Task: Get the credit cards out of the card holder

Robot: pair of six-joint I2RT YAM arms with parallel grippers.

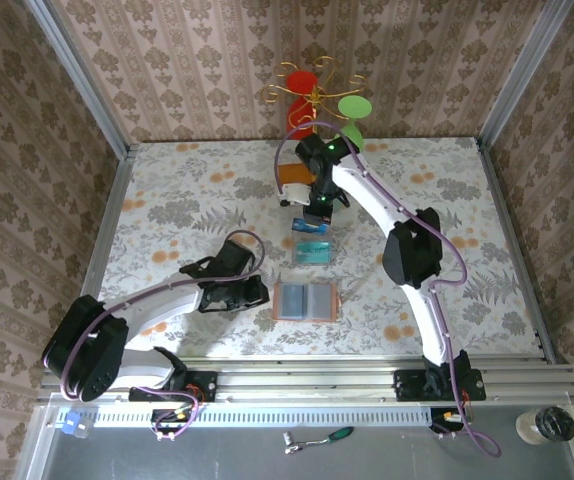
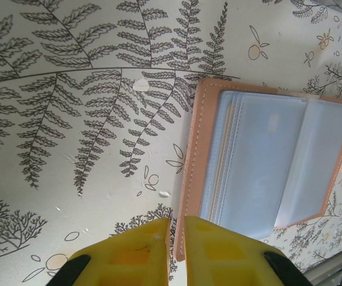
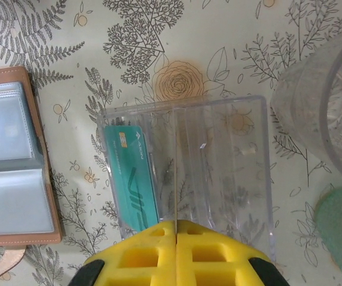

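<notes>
- On the desk, seen from above, the open card holder lies at 6 o'clock of the clear tray.
- Left wrist: the left fingers are nearly clenched at the card holder's 7 o'clock corner; I cannot tell whether they grip it.
- Right wrist: the right fingers are clenched over the clear tray, with a teal credit card inside.

The top camera sits high up, above and behind the two arms. It looks down on the whole desk, so things look small and far away. The left wrist camera sits just behind the left claw and looks down from very near at the open card holder, while the right wrist camera sits behind the right claw and looks down from close by at the clear tray. All three views share the card holder, and the top and right wrist views share the tray.
</notes>
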